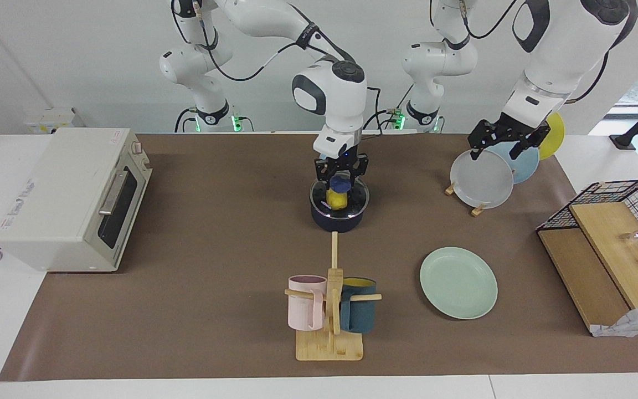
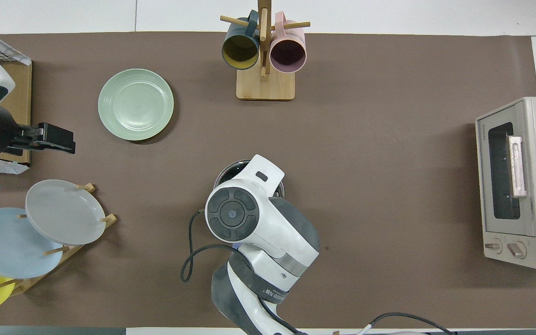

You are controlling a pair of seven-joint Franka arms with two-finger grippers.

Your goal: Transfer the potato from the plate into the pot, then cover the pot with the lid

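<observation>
Lid (image 1: 340, 195) seated on the pot (image 1: 338, 217) at mid-bench, potato (image 1: 337, 198) visible inside through the glass; plate (image 1: 458, 282) bare. Right claw (image 1: 340, 176) opening around the lid's blue knob. Left claw (image 1: 500, 145) waits above the plate rack (image 1: 482, 178), fully open. Glass lid: probably rigid, smooth, breakable; the knob looks the surest hold.
</observation>
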